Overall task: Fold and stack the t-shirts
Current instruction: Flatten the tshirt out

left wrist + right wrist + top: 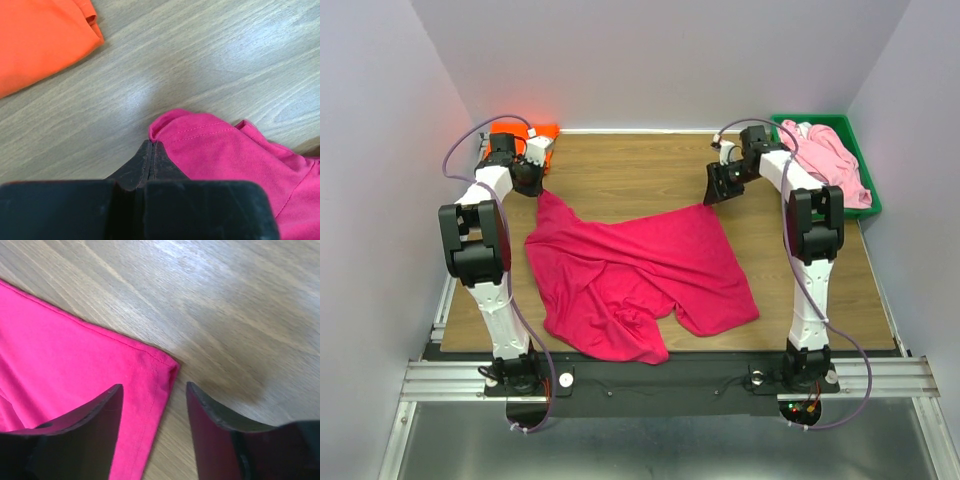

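The crimson t-shirt (pixel 630 270) is spread crumpled on the tabletop (pixel 620 170), 1 corner pinched by the closed left fingers (pixel 145 167). The right fingers (pixel 97 425) are closing on the far right corner; wrinkles should be flattened before folding.

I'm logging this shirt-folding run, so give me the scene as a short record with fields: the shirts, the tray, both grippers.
crimson t-shirt: spread rumpled on the table, not folded
orange t-shirt: far left corner of the table
pink t-shirt: heaped in the green tray
left gripper: shut, seemingly pinching the crimson t-shirt's far left corner
right gripper: open, jaws either side of the crimson t-shirt's far right corner
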